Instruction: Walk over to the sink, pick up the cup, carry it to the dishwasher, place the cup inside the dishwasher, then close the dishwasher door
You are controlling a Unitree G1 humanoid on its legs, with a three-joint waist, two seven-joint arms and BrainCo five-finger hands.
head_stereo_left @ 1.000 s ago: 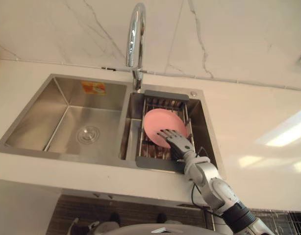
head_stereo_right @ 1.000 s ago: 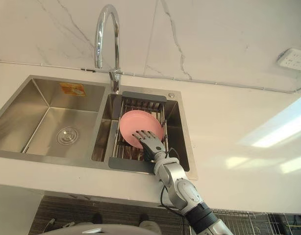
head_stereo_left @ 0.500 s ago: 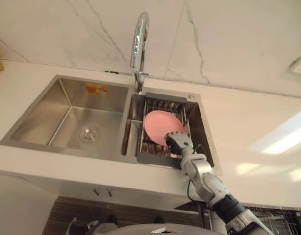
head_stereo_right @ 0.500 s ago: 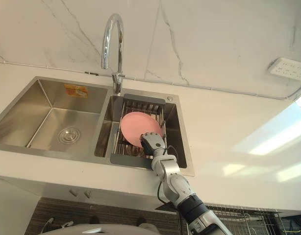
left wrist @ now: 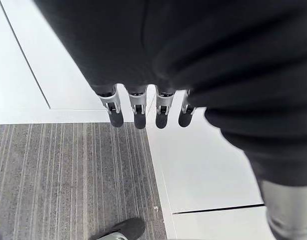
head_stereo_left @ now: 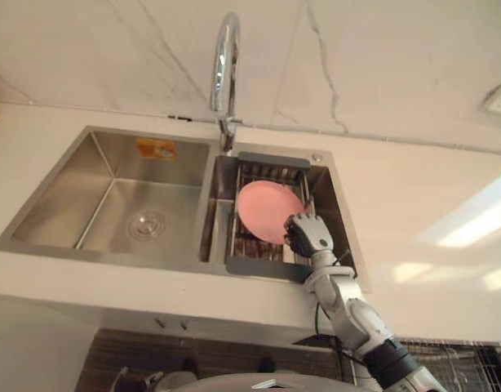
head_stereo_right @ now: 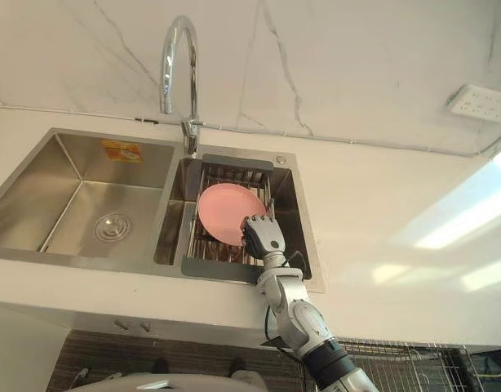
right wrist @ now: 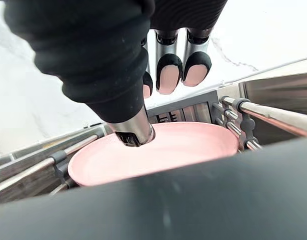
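Looking down in the left eye view, a steel double sink [head_stereo_left: 95, 163] is set in a pale counter [head_stereo_left: 414, 212], with a curved tap [head_stereo_left: 226, 65] at the back between the two basins. The right basin holds a wire rack [head_stereo_left: 271, 173], and a round pink plate [head_stereo_left: 267, 211] leans tilted inside it. The task names a cup, but this plate is the dish at hand. The right hand [head_stereo_left: 310, 234] reaches in over the sink's front edge and sits at the plate's lower right rim.

The right eye view gives the same layout, with the hand right against that rim.

In the left wrist view, the left hand [left wrist: 138, 107] hangs idle over a striped grey floor [left wrist: 68, 175]. Its fingers are straight, side by side, and hold nothing.

In the right wrist view, the thumb [right wrist: 133, 127] points down at the plate's pink face. The fingers [right wrist: 168, 75] hang in a row beyond the far rim, loosely bent and clear of the plate, so nothing is clamped yet.

The step in hand looks like taking hold. To do it well, the fingers should probably slip behind the rim and close against the thumb. A firm pinch should come before any lift. The lift should then go straight up, clear of the rack wires and the basin wall, so the plate does not snag or slide.
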